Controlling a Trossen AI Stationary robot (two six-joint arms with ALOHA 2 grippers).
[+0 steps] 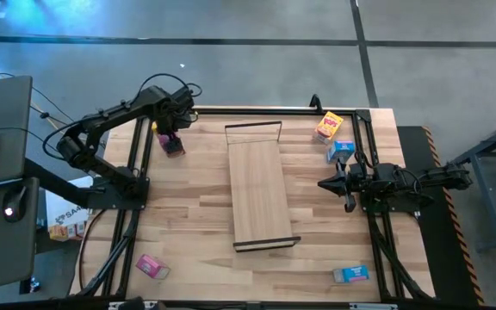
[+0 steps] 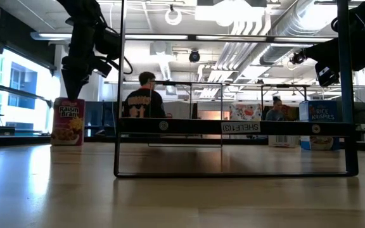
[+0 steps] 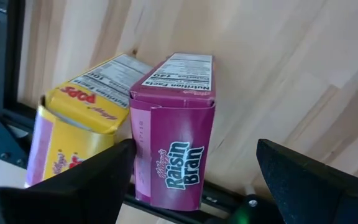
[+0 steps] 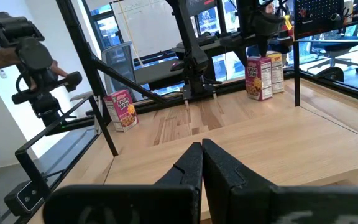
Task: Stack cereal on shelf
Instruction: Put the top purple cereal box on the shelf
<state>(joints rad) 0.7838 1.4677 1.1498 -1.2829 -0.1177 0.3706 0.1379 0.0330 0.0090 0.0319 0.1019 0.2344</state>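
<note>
Left wrist view shows a yellow cardboard cereal box (image 3: 79,134) touching the magenta Raisin Bran box (image 3: 176,130) at the worktop's far left edge. Left gripper (image 1: 171,131) hangs spread above them. Right gripper (image 1: 324,183), pressed together, waits beside the pale wood shelf (image 1: 259,191)

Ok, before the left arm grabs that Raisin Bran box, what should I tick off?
1. Left gripper open, a finger on each side of the pink Raisin Bran box: ok.
2. Box upright: ok.
3. Clearance from the yellow Corn Pops box beside it: not ok, they look to be touching.
4. Shelf plank bare for placing: ok.
5. Right gripper shut, parked clear beside the shelf: ok.
</note>
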